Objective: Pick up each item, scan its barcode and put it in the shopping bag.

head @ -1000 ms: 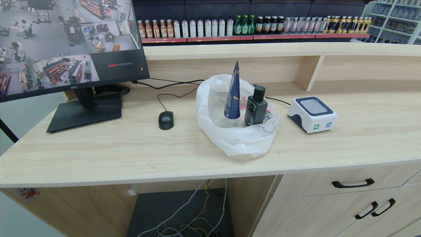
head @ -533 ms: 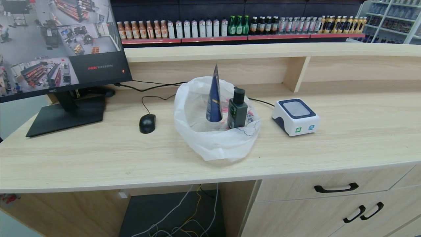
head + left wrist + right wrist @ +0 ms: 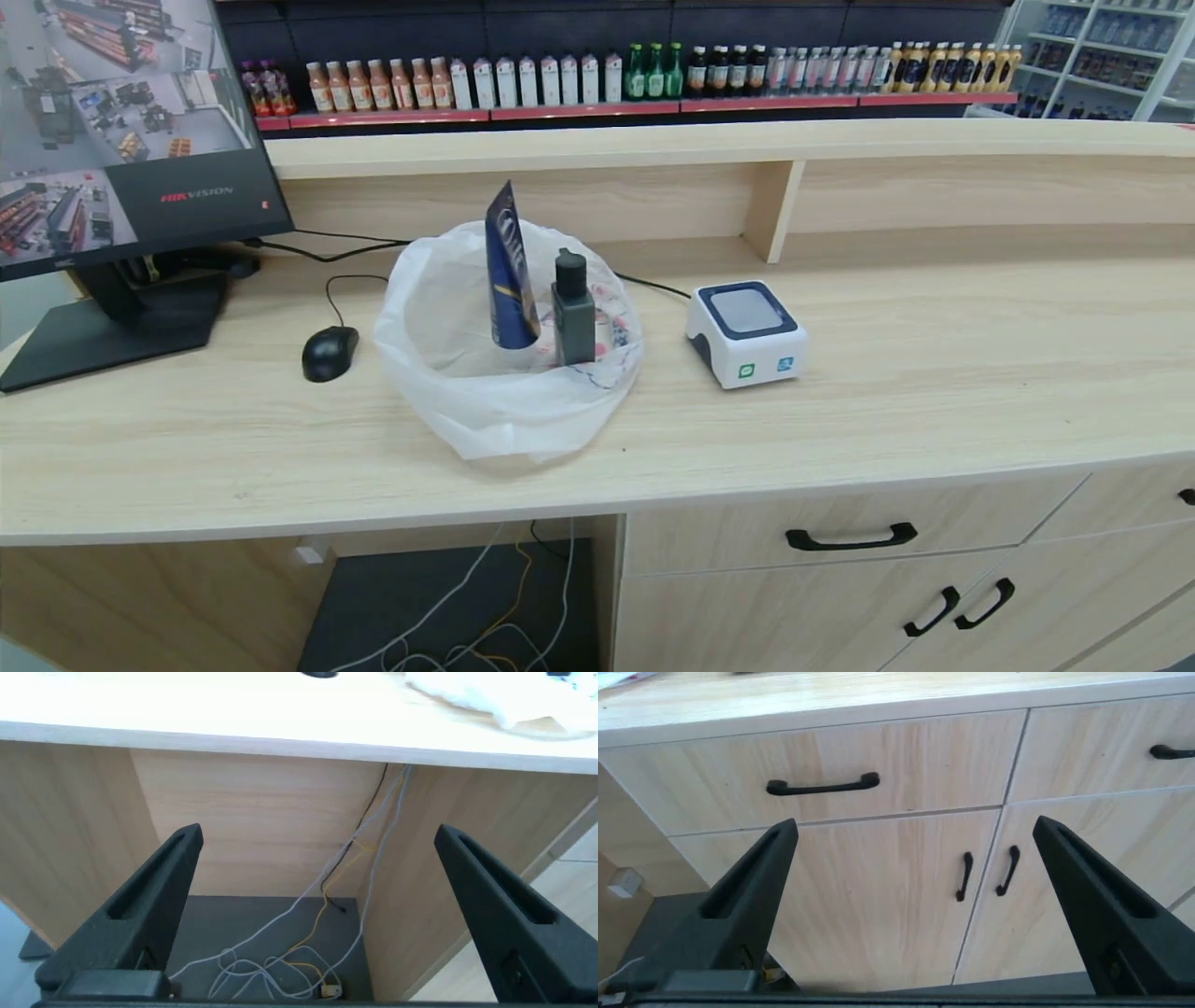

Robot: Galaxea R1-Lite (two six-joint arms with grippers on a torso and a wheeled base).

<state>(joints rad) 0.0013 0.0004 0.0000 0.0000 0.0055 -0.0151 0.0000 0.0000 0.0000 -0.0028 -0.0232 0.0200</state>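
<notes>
A white plastic shopping bag (image 3: pixel 504 411) lies open on the wooden counter (image 3: pixel 934 373). Inside it stand a dark blue tube (image 3: pixel 509 271), cap down, and a dark green bottle (image 3: pixel 572 313) with a black cap, side by side. A white and navy barcode scanner (image 3: pixel 744 333) sits on the counter just right of the bag. My left gripper (image 3: pixel 318 905) is open in front of the counter's edge, facing the leg space with loose cables. My right gripper (image 3: pixel 915 905) is open too, low in front of the cabinet drawer and doors.
A black mouse (image 3: pixel 329 353) lies left of the bag, and a monitor (image 3: pixel 112 121) on a black stand fills the counter's far left. A raised ledge (image 3: pixel 709 140) runs along the back, with bottle shelves behind. Drawer handle (image 3: pixel 822 786) and door handles (image 3: pixel 985 873) face my right gripper.
The head camera has swung to the right, so bag, scanner and monitor all sit further left in the picture. Nothing on the counter has moved.
</notes>
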